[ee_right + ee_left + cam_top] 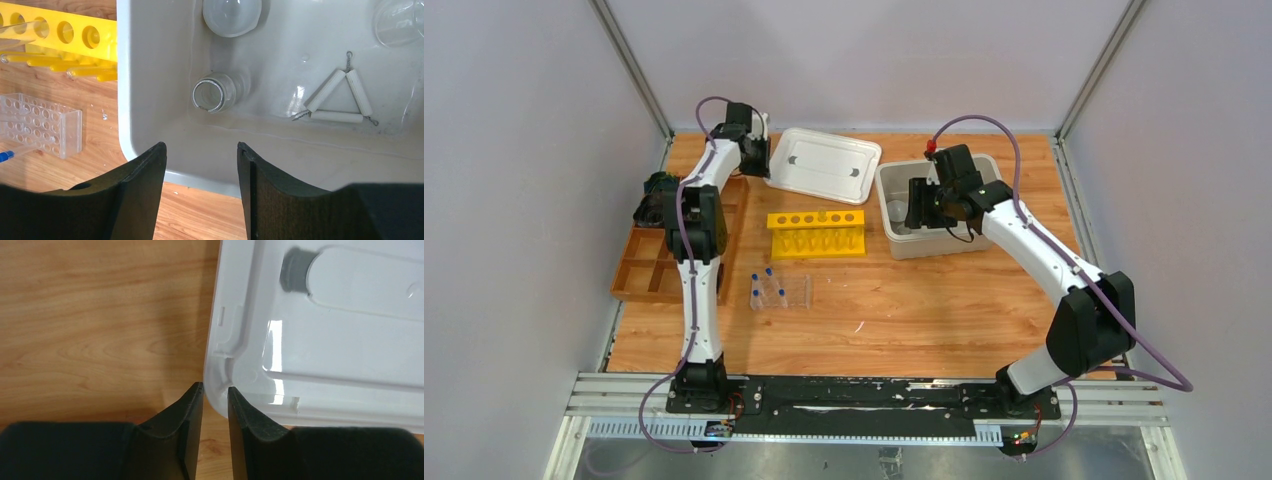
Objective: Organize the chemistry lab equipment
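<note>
Left claw [215, 391]: bottom centre of its wrist view. The fingers are close together with a slim gap, their tips on either side of the lid's rounded corner. Whether they pinch it I cannot tell.
Right claw [201, 147]: bottom of its wrist view, spread wide with nothing between the fingers, hanging over the bin's near wall.
Lid [824, 165]: white, flat on the surface, upper centre of the top view, left of the bin.
Bin [894, 238]: pale grey and open, right of centre in the top view.
Beaker [215, 92]: clear, standing upright inside the bin near the left wall, mouth toward the camera.
Dome [231, 15]: white, in the bin at the top edge of the right wrist view, above the beaker.
Triangle [337, 97]: white rods joined by wire, flat on the bin floor, right of the beaker and apart from it.
Second beaker [397, 22]: clear, in the bin at the upper right corner, partly cut off.
Yellow rack [816, 232]: centre of the top view, just left of the bin.
Clear rack [789, 292]: below the yellow rack in the top view.
Tubes [764, 275]: blue-capped, at the clear rack's left end. Whether they sit in its holes I cannot tell.
Tray [649, 270]: wooden with compartments, at the left edge of the surface, partly behind the left arm.
Surface [904, 310]: wood-grain.
</note>
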